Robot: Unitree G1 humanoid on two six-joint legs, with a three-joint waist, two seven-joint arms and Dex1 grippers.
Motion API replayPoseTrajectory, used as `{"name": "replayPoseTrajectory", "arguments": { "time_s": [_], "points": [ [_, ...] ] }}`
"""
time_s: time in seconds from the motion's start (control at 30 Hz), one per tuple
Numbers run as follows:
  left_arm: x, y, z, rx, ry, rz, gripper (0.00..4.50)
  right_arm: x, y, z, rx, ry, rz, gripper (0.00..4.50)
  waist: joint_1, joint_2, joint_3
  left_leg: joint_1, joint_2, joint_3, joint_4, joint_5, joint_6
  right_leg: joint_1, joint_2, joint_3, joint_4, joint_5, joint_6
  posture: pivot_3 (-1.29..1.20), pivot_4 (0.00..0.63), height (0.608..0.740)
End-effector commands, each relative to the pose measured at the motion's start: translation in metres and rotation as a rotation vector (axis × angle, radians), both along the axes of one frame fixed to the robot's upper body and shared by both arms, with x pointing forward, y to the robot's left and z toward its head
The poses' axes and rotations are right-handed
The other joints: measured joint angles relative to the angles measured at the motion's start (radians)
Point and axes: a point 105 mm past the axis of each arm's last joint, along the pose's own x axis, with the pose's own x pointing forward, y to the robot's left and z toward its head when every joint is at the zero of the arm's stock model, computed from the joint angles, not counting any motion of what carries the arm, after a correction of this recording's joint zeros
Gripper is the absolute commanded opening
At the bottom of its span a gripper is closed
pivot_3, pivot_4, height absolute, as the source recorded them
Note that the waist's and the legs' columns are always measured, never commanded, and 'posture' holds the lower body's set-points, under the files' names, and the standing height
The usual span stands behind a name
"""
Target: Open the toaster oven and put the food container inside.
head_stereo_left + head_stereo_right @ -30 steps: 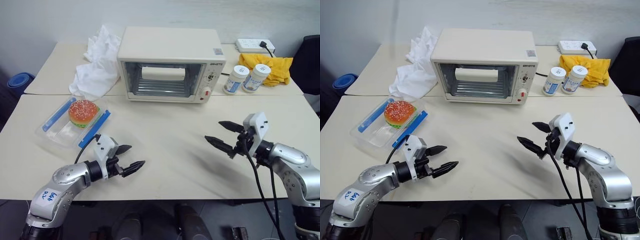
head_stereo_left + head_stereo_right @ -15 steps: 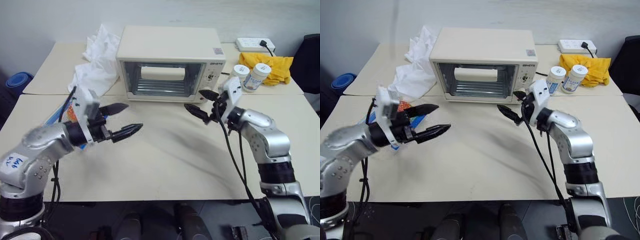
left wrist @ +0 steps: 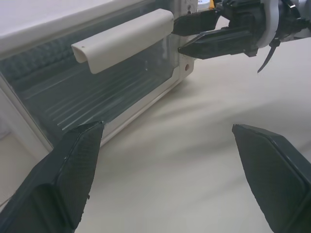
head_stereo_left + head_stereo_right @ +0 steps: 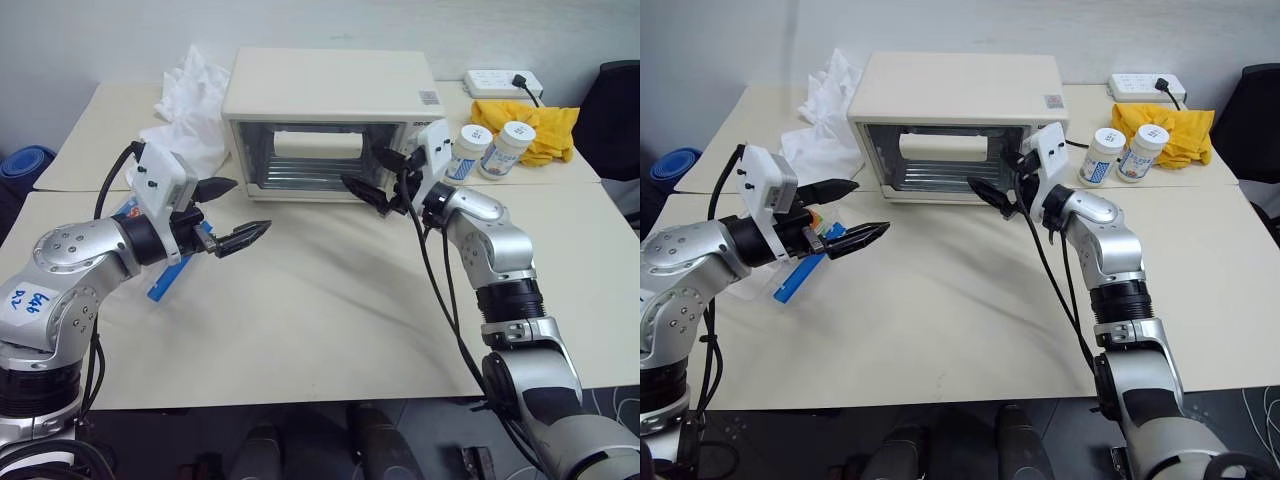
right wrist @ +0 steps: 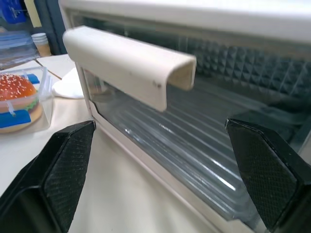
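The right gripper [image 4: 373, 178] hangs with its fingers spread wide and nothing between them, directly in front of the toaster oven [image 4: 330, 120] and close to the right end of the oven's cream door handle [image 5: 129, 65]. The glass door behind that handle is shut, and the wire rack shows through it. In the right wrist view the handle lies just ahead of the fingertips, not touched by either.

The left gripper [image 4: 228, 212] is also wide open and empty, raised above the surface [image 4: 320, 300] and pointing toward the oven's front and the other gripper. The oven stands ahead of it and a little to its right, well apart.

The food container [image 5: 22, 104] sits on the surface just behind and below the left gripper, largely hidden by that arm in the head views; a blue clip strip [image 4: 800, 277] pokes out beneath the wrist. The toy burger [image 5: 17, 94] is inside it.

Beyond the right gripper, past the oven's control side, stand two white jars [image 4: 485, 150] beside a yellow cloth [image 4: 530, 128].
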Motion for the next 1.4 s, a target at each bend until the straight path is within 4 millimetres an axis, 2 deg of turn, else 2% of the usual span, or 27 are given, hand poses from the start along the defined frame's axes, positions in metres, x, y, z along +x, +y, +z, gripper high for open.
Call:
{"name": "replayPoseTrajectory", "arguments": {
  "time_s": [0.03, 0.4, 0.57, 0.8, 0.9, 0.93, 0.97, 1.23, 1.33, 1.4],
  "points": [
    [0.002, 0.002, 0.012, -0.001, -0.055, 0.008, 4.5, -0.014, 0.013, 0.021, 0.011, -0.08, 0.071, 4.47, -0.001, 0.0, 0.0, 0.0, 0.0, 0.0, 0.0, 0.0, 0.0, 0.0, 0.0, 0.0, 0.0, 0.0, 0.0, 0.0, 0.15, 0.74],
    [0.018, 0.009, 0.028, -0.038, -0.1, 0.045, 4.5, -0.05, 0.038, 0.002, 0.012, -0.037, 0.209, 4.47, -0.003, 0.0, 0.0, 0.0, 0.0, 0.001, 0.001, 0.0, 0.0, -0.001, 0.0, 0.001, 0.001, 0.0, 0.0, 0.0, 0.15, 0.74],
    [0.028, 0.012, 0.042, -0.047, -0.136, 0.056, 4.5, -0.058, 0.046, -0.004, 0.02, -0.032, 0.222, 4.47, -0.005, 0.0, 0.0, 0.0, 0.0, 0.001, 0.001, 0.0, 0.0, -0.002, 0.0, 0.001, 0.001, 0.0, 0.0, 0.0, 0.15, 0.74],
    [0.05, 0.019, 0.043, 0.147, -0.154, 0.035, 4.5, -0.069, 0.053, -0.013, 0.02, -0.025, 0.247, 4.47, -0.012, 0.0, 0.0, 0.0, 0.0, 0.002, 0.0, 0.0, 0.0, -0.003, 0.001, 0.001, 0.002, 0.0, 0.0, 0.0, 0.15, 0.74],
    [0.061, 0.019, 0.053, 0.148, -0.174, 0.03, 4.5, -0.071, 0.055, -0.015, 0.022, -0.021, 0.252, 4.47, -0.02, 0.0, 0.0, -0.001, 0.0, 0.002, 0.0, 0.0, 0.0, -0.003, 0.001, 0.001, 0.002, 0.0, 0.0, 0.0, 0.15, 0.74],
    [0.064, 0.018, 0.056, 0.144, -0.183, 0.022, 4.11, -0.072, 0.055, -0.016, 0.024, -0.02, 0.252, 4.5, -0.021, 0.0, 0.0, -0.001, 0.0, 0.002, 0.0, 0.0, 0.0, -0.003, 0.001, 0.001, 0.002, 0.0, 0.0, 0.0, 0.15, 0.74],
    [0.067, 0.016, 0.057, 0.149, -0.186, 0.009, 3.94, -0.071, 0.055, -0.016, 0.026, -0.018, 0.251, 4.5, -0.024, 0.0, 0.0, -0.001, 0.0, 0.001, 0.0, 0.0, 0.0, -0.003, 0.001, 0.001, 0.003, 0.0, 0.0, 0.0, 0.15, 0.74],
    [0.08, -0.001, 0.048, 0.201, -0.185, -0.058, 1.41, -0.073, 0.053, -0.019, 0.046, -0.007, 0.235, 4.5, -0.026, 0.0, 0.0, -0.002, 0.0, 0.002, 0.0, 0.0, 0.0, -0.003, 0.0, 0.001, 0.002, 0.0, 0.0, 0.0, 0.15, 0.74],
    [0.085, -0.004, 0.043, 0.213, -0.184, -0.067, 0.47, -0.074, 0.052, -0.013, 0.069, -0.018, 0.227, 4.5, -0.027, 0.0, 0.0, -0.002, 0.0, 0.002, 0.0, 0.0, 0.0, -0.004, 0.0, 0.001, 0.003, 0.0, 0.0, 0.0, 0.15, 0.74],
    [0.088, -0.005, 0.039, 0.221, -0.174, -0.069, 0.04, -0.075, 0.052, -0.01, 0.074, -0.027, 0.227, 4.5, -0.027, 0.0, 0.0, -0.002, 0.0, 0.002, 0.0, 0.0, 0.0, -0.004, 0.0, 0.001, 0.003, 0.0, 0.0, 0.0, 0.15, 0.74]
  ]
}}
